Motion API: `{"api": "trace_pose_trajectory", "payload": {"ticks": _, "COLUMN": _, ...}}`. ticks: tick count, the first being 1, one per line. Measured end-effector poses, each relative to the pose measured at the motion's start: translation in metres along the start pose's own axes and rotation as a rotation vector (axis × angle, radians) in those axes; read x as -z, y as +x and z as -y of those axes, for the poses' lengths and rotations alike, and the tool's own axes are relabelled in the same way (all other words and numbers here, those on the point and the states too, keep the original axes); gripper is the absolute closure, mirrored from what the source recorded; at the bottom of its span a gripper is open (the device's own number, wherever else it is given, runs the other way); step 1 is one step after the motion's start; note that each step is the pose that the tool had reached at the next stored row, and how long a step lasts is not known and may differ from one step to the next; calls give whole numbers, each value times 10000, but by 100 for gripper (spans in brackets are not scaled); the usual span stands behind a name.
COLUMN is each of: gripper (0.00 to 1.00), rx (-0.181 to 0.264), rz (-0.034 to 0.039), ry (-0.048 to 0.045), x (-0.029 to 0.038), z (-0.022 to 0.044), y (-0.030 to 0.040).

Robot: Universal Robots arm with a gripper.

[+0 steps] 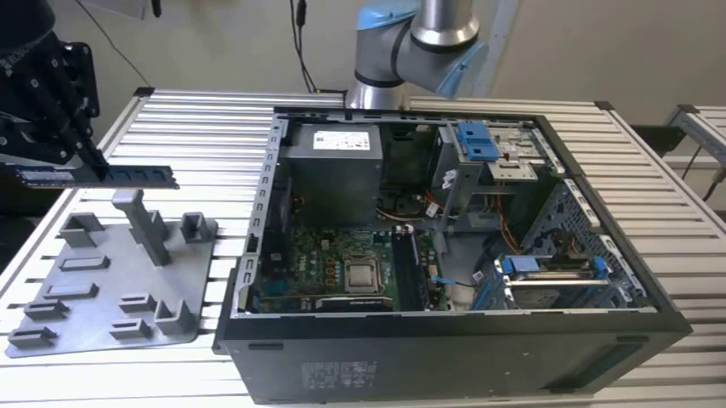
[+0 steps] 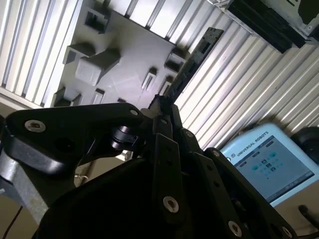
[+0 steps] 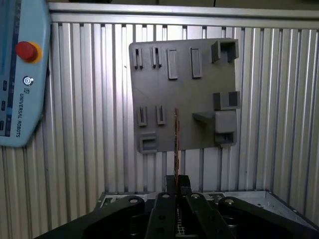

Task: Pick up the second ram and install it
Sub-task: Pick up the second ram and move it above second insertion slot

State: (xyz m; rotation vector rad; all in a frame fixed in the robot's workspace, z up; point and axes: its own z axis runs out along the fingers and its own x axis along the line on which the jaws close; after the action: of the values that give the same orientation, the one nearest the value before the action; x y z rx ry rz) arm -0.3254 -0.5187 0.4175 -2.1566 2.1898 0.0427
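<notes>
Above the tray [image 1: 108, 274], your jaws are pinching the ram [image 1: 136, 175] near its middle. You should be holding it level.

second ram [image 1: 136, 175]: dark blue-black board, row of black chips.
tray [image 1: 102, 285]: plain grey.
desk [image 1: 669, 246]: silver, ribbed slats.
motherboard [image 1: 323, 259]: green.
computer case [image 1: 454, 365]: black, with blue brackets [image 1: 477, 140] inside.
pendant [image 3: 20, 99]: pale blue, red button [image 3: 26, 51].

The slatted metal table [image 1: 193, 119] carries a grey tray [image 1: 114, 285] and, just beside it on the exterior view's right, an open computer case [image 1: 454, 365].
</notes>
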Motion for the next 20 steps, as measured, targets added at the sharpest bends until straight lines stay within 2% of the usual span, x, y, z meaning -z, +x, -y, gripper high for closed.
{"api": "trace_pose_trajectory", "payload": {"ticks": 3, "gripper": 86, "rx": 2, "rz": 0, "ry": 0, "x": 0, "z": 5, "y": 0}}
{"api": "trace_pose_trajectory", "payload": {"ticks": 7, "gripper": 86, "rx": 2, "rz": 0, "ry": -1, "x": -1, "z": 54, "y": -1}}
{"api": "trace_pose_trajectory", "payload": {"ticks": 20, "gripper": 86, "rx": 1, "rz": 1, "ry": 0, "x": -11, "z": 343, "y": -5}}
